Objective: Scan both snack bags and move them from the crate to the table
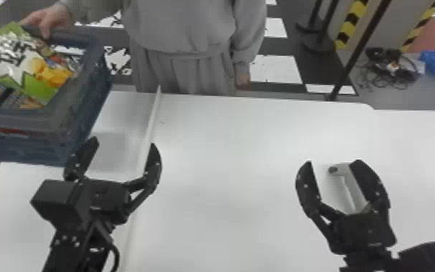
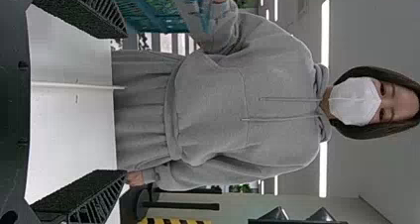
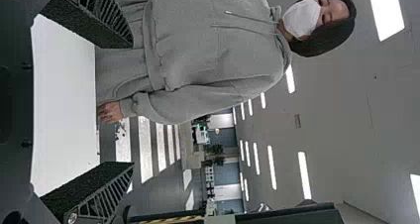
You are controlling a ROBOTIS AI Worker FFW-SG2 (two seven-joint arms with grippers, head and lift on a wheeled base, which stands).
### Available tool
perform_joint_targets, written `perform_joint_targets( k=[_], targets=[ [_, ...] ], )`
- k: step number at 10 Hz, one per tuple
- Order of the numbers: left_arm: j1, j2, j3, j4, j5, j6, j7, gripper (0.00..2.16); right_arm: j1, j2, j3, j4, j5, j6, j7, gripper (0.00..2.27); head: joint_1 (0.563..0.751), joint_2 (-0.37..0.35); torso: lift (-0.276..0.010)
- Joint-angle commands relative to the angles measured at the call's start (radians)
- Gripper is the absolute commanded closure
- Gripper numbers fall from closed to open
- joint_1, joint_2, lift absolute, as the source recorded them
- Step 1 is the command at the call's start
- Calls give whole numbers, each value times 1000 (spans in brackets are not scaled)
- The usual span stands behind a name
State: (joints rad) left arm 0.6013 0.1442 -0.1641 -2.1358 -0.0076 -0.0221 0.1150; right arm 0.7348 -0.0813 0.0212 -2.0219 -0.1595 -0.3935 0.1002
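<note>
White surface (image 1: 227, 137): blue crate (image 1: 83, 108) held above left end, person's hand (image 1: 50, 18) on rim; green-and-white snack bag (image 1: 14, 59) inside. Left end effector (image 1: 123, 141), right end effector (image 1: 333, 162): both released, fingers spread, over surface.

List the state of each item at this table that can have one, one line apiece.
Crate: open-topped, loaded, held.
Green-and-white snack bag: inside the crate.
Person's hand: closed on the crate's rim.
Left gripper: open, empty.
Right gripper: open, empty.
White handled device: partly hidden by the right gripper.
</note>
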Motion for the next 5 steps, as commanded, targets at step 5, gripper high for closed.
perform_joint_targets(
  k=[5],
  targets=[
    [6,0,0,8,0,-31,11,-2,0,0,-1,6,-3,0,1,80,695,-64,-88]
  ],
)
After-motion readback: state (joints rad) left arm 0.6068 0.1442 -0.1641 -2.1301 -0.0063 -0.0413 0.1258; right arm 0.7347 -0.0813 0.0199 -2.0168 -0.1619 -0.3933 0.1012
